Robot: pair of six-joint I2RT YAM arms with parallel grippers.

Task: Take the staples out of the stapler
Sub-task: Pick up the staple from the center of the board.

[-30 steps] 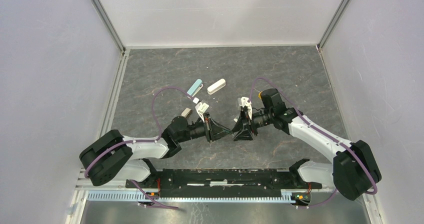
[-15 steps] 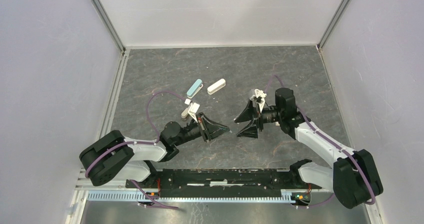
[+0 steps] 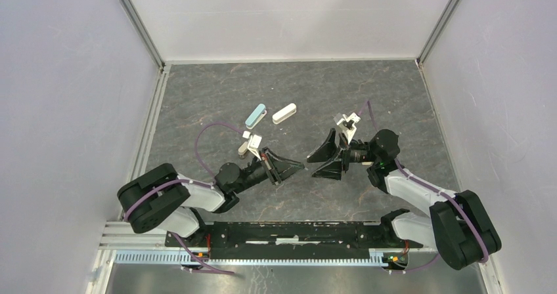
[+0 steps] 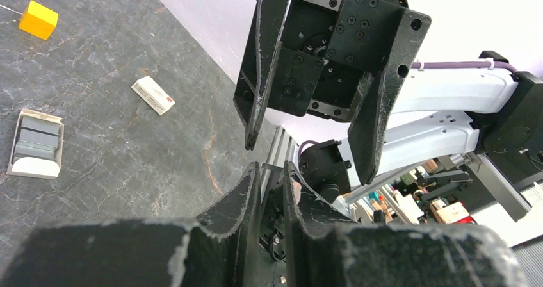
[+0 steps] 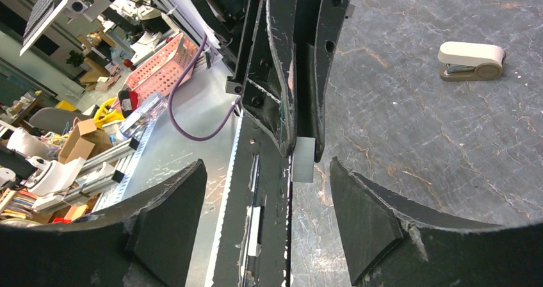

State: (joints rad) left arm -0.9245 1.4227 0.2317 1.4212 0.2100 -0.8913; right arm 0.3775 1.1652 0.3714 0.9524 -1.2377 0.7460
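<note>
My left gripper (image 3: 302, 167) (image 4: 272, 172) is shut on the staples (image 5: 305, 161), a short pale grey strip sticking out past its tips. In the left wrist view only a thin edge of the strip shows between the fingertips. My right gripper (image 3: 311, 166) (image 5: 267, 172) faces it tip to tip, open wide, with nothing between its fingers. The strip hangs just beyond the gap of the right jaws. A teal stapler (image 3: 255, 115) and a white stapler (image 3: 284, 113) (image 5: 470, 61) lie side by side on the table behind the left arm.
A small open box of grey strips (image 4: 37, 143), a small white box (image 4: 152, 95) and a yellow cube (image 4: 38, 19) lie on the dark stone table. A beige stapler (image 3: 244, 148) sits by the left wrist. The black base rail (image 3: 295, 231) runs along the near edge.
The right gripper has opened wide and risen a little. The left gripper stays shut on the strip, almost in place.
</note>
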